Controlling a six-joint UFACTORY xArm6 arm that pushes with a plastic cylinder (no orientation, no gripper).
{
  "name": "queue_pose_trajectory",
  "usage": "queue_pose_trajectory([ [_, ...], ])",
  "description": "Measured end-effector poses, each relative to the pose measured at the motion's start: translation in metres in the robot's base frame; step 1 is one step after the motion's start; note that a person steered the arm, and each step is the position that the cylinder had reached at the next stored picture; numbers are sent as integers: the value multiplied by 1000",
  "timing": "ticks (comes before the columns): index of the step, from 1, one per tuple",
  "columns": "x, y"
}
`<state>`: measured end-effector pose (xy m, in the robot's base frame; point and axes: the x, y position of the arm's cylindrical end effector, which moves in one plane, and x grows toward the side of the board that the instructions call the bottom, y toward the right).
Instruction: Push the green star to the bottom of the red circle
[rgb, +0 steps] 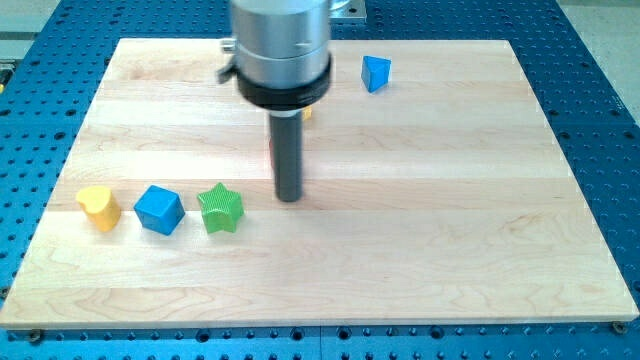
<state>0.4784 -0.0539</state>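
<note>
1. Tip (289, 198) of my rod stood on the wooden board (420, 220), just to the view's right of the green star (220, 209), with a small gap, not touching.
2. There were no jaws; the rod held nothing.
3. The red circle was mostly hidden behind the rod; only a thin red edge (271, 150) showed.
4. A blue cube (159, 209) and a yellow heart (98, 206) lay left of the star; a blue block (375, 73) was near the view's top.

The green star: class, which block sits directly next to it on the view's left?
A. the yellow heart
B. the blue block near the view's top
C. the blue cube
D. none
C: the blue cube sits just to the view's left of the green star, with the yellow heart further left beyond the cube.
</note>
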Motion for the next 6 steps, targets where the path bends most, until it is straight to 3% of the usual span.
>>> queue_pose_trajectory([
  [2,-25,15],
  [3,-6,18],
  [4,72,-26],
  [5,90,-106],
  [6,55,-97],
])
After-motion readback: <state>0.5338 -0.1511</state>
